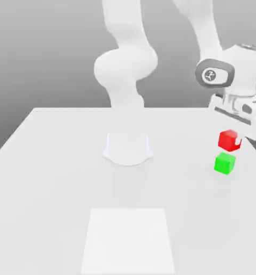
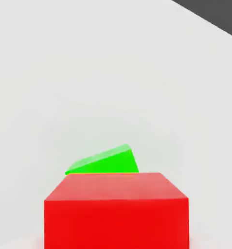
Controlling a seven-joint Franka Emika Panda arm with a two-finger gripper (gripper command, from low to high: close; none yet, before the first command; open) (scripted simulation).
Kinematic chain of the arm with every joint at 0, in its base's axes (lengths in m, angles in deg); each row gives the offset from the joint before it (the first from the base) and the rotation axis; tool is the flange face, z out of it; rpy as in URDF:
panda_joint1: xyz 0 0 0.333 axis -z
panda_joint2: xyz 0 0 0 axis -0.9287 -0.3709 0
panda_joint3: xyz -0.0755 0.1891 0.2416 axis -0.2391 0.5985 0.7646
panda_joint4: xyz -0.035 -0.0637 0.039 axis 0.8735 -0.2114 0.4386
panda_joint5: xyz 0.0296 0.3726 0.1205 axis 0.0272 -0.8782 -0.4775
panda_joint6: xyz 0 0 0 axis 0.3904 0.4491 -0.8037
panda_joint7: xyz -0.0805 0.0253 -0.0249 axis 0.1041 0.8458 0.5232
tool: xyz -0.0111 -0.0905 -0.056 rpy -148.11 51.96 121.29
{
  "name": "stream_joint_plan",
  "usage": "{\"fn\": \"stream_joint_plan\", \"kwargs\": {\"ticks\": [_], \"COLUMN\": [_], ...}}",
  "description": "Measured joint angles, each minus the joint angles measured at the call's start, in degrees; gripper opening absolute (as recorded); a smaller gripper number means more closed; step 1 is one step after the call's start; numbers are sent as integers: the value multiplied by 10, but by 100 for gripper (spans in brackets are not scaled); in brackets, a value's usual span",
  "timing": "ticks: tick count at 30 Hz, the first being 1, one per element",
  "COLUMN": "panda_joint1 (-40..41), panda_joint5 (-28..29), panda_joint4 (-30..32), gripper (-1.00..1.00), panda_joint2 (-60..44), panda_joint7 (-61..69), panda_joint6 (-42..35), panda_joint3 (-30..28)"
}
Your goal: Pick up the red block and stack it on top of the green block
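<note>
- The white Franka arm's two-finger gripper (image 1: 233, 130) sits at the exterior view's right, above the table's right side; fingers closed tight on the small bright red matte cube (image 1: 229, 139); the cube is clear of the table, lifted.
- The small bright green matte cube (image 1: 225, 163) rests on the flat white table (image 1: 55, 177); it lies just below the red cube in the exterior view, a thin gap of table showing between them; not touching.
- In the hand view, the red cube (image 2: 116, 211) is close to the camera; the green cube (image 2: 105, 163) shows past its far edge, partly hidden behind it, turned at a slight angle to it.
- The arm's white round base (image 1: 128, 147) stands at the table's middle, well apart from both cubes; a paler white square patch (image 1: 128, 239) marks the near table surface.
</note>
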Motion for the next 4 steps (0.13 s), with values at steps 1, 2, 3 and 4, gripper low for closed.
{"fn": "stream_joint_plan", "kwargs": {"ticks": [1, 2, 3, 4], "panda_joint1": [2, 1, 1, 1], "panda_joint5": [31, 51, 51, 51], "panda_joint4": [-1, -1, -1, -1], "gripper": [-100, 100, 100, 100], "panda_joint2": [-21, -34, -34, -34], "panda_joint7": [-22, -35, -35, -35], "panda_joint6": [19, 30, 30, 30], "panda_joint3": [-8, -13, -13, -13]}}
